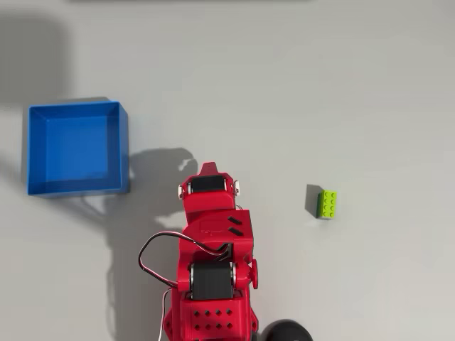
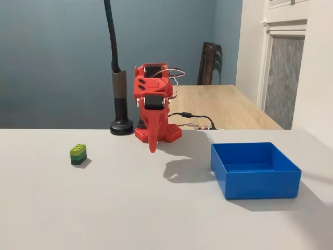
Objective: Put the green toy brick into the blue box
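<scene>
- The red arm (image 1: 212,256) sits folded over its base at the lower middle of the overhead view, with the gripper (image 1: 208,169) pointing up the picture toward the middle of the grey table (image 1: 298,85).
- In the fixed view the gripper (image 2: 152,147) hangs tip-down just in front of the base; its fingers look pressed together into 1 narrow point with nothing between them, though the angle is poor and a slight gap could be hidden.
- The green toy brick (image 1: 328,204) stands on the table well to the right of the arm in the overhead view, apart from the gripper and untouched.
- In the fixed view the green toy brick (image 2: 78,154) appears on the left, lime studs on top and a darker green band below.
- The blue box (image 1: 117,145) lies to the upper left of the arm in the overhead view, open side up, with only its blue floor showing inside.
- In the fixed view the blue box (image 2: 257,181) sits at the right, nearer the camera than the arm's base.
- The arm stands between brick and box, which are well apart.
- A black gooseneck stand (image 2: 119,88) rises just left of the arm in the fixed view.
</scene>
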Robot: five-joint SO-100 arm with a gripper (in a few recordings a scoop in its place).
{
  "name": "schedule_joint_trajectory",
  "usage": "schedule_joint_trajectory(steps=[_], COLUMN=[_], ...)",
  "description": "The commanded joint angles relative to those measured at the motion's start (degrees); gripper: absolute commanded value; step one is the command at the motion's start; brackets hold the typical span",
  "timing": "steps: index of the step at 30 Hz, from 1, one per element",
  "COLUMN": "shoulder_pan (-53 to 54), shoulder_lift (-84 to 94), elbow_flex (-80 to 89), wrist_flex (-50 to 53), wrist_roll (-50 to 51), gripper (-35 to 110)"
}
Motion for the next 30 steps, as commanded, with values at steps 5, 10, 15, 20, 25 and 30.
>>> schedule_joint_trajectory(steps=[5, 10, 15, 20, 25, 30], shoulder_pan=[-4.57, -4.48, -4.57, -4.48, -4.48, -4.22], shoulder_lift=[-1.49, -1.49, -1.93, -2.37, -2.64, -2.81], elbow_flex=[-0.35, -0.35, -0.53, -1.93, -6.77, -9.32], wrist_flex=[-0.53, -0.53, -0.79, -1.85, -1.85, -1.85], wrist_roll=[-4.31, -4.31, -4.31, -3.08, 0.79, 1.23], gripper=[0, 0, 0, 0, 0, 0])
